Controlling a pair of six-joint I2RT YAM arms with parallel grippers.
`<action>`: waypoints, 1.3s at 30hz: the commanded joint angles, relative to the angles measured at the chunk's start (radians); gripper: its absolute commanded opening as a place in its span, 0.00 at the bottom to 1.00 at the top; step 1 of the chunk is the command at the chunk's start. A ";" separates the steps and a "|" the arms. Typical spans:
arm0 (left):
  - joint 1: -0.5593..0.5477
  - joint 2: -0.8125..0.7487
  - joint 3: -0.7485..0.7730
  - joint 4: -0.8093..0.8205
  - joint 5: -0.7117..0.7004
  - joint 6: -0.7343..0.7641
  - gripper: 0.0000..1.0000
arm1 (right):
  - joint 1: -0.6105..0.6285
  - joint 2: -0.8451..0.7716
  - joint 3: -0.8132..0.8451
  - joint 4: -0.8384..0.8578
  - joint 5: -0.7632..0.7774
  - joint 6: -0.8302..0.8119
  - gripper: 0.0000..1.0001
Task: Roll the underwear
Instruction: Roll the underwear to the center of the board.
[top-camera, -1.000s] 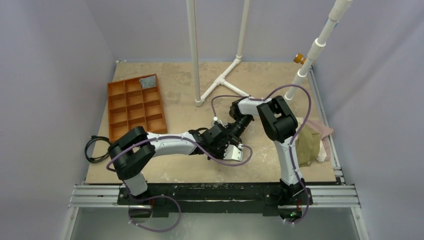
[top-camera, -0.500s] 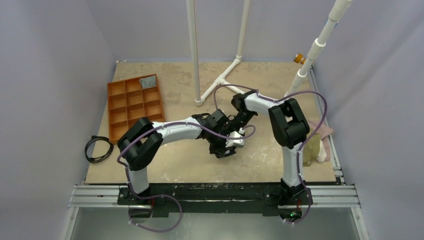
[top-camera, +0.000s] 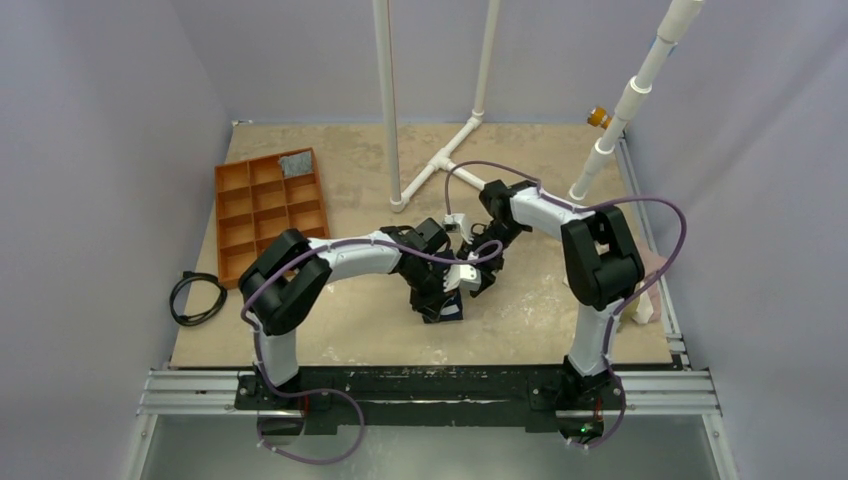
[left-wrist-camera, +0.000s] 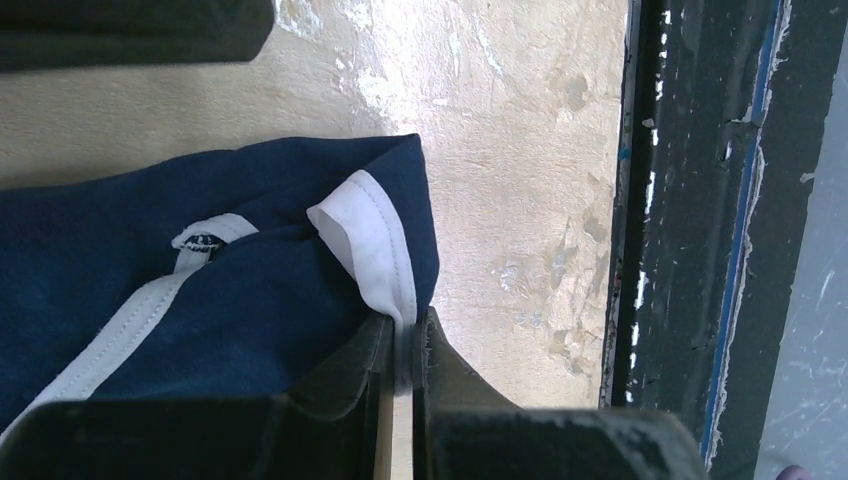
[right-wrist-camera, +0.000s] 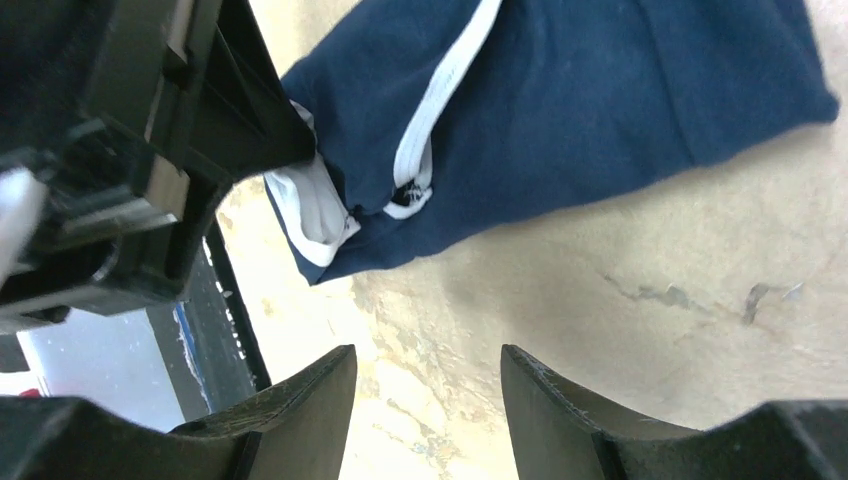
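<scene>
left gripper (left-wrist-camera: 403, 345) is clamped right down on the underwear (left-wrist-camera: 200, 290). It bites the white trim at a folded-over corner, nothing else in the jaws. right gripper (right-wrist-camera: 428, 400) is roughly half open and empty, with only bare table (right-wrist-camera: 650, 300) between its fingers. The garment lies on the table just on the near side of centre. From overhead it's almost all hidden under the left wrist, with the right wrist at about 1 o'clock from it, close but not touching. In the left wrist view the cloth spreads from the pinch toward 9 o'clock, and the black rail (left-wrist-camera: 690, 200) at the table's near edge sits at 3 o'clock. So the held corner is the one nearest the rail. In the right wrist view the garment sits at 12 o'clock from the open fingers, well clear of them. Its long axis runs from the pinched corner at 10 o'clock out to the loose end at 2 o'clock. My read: the left arm owns the cloth and the right is the free one. To help roll, the right has to advance toward 12 o'clock and land on the body or loose end. The roll should run along that long axis, starting from the pinched corner.
</scene>
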 joint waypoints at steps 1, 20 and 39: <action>0.008 0.000 -0.028 0.014 -0.034 -0.039 0.00 | -0.029 -0.056 -0.042 0.012 0.022 0.016 0.55; 0.146 0.055 0.047 -0.048 0.186 -0.054 0.00 | -0.216 -0.359 -0.180 0.270 0.171 0.232 0.61; 0.295 0.402 0.420 -0.515 0.549 -0.001 0.00 | -0.097 -0.787 -0.453 0.464 0.168 0.128 0.65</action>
